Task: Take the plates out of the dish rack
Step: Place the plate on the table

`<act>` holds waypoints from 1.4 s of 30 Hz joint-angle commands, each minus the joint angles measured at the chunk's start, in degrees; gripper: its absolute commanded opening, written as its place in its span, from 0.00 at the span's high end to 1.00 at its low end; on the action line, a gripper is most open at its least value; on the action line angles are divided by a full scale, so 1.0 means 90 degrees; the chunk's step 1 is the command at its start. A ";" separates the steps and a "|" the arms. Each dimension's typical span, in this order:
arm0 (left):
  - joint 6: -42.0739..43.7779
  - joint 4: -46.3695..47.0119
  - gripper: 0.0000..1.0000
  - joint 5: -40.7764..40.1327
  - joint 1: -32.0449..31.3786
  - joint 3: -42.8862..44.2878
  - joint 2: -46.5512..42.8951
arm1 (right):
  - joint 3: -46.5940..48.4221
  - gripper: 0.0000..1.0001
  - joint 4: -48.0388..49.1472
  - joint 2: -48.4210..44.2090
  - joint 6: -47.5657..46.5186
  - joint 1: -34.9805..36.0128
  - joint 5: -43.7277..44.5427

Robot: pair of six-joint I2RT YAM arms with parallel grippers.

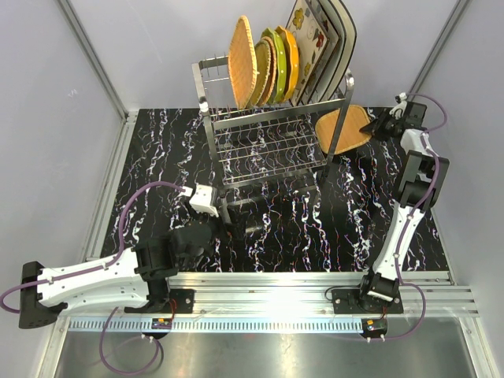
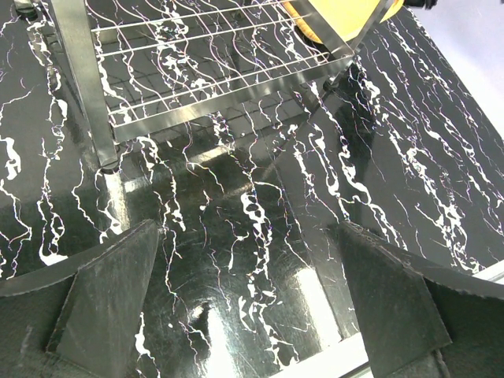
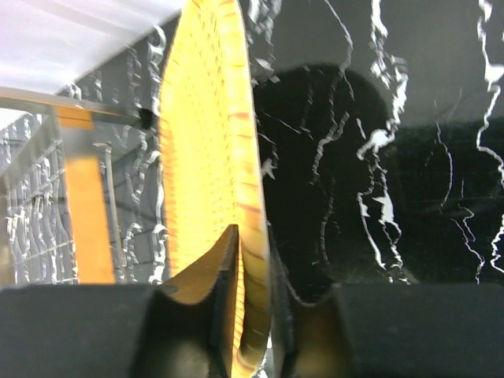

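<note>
The steel wire dish rack [image 1: 268,126] stands at the back of the table. Its top tier holds upright plates: a tan woven plate [image 1: 242,61], yellow-green [image 1: 277,57] and orange [image 1: 290,59] scalloped plates, and square cream flowered plates [image 1: 315,43]. My right gripper [image 1: 378,124] is shut on the rim of another tan woven plate [image 1: 342,128], held just right of the rack above the table; the right wrist view shows that plate [image 3: 206,157] edge-on between my fingers. My left gripper [image 1: 223,216] is open and empty, raised in front of the rack; its fingers [image 2: 102,291] frame bare table.
The table [image 1: 331,220] is black marble-patterned, with metal rails along its near edge [image 1: 315,283]. Grey walls stand behind and at both sides. The rack's lower tier [image 2: 213,63] and leg [image 2: 102,150] show in the left wrist view.
</note>
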 commanded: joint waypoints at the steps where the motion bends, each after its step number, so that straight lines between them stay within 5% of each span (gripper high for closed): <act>1: -0.0144 0.0503 0.01 -0.0295 0.0035 0.0296 0.0013 | 0.0156 0.73 -0.0007 0.0129 -0.0185 0.0049 -0.0145; 30: -0.0057 0.0473 0.01 -0.0442 0.0035 0.0589 -0.0251 | 0.0292 0.31 -0.0700 0.0314 -0.0966 -0.0019 0.0323; 39: 0.0275 0.0366 0.01 -0.0598 0.0045 0.1339 -0.0407 | 0.0263 0.03 -0.0788 0.0061 -0.0907 -0.0039 0.0762; 42: 0.0626 0.0249 0.01 -0.0569 0.0094 0.1817 -0.0281 | 0.0409 0.00 -0.1060 -0.0115 -0.1112 -0.0048 0.1211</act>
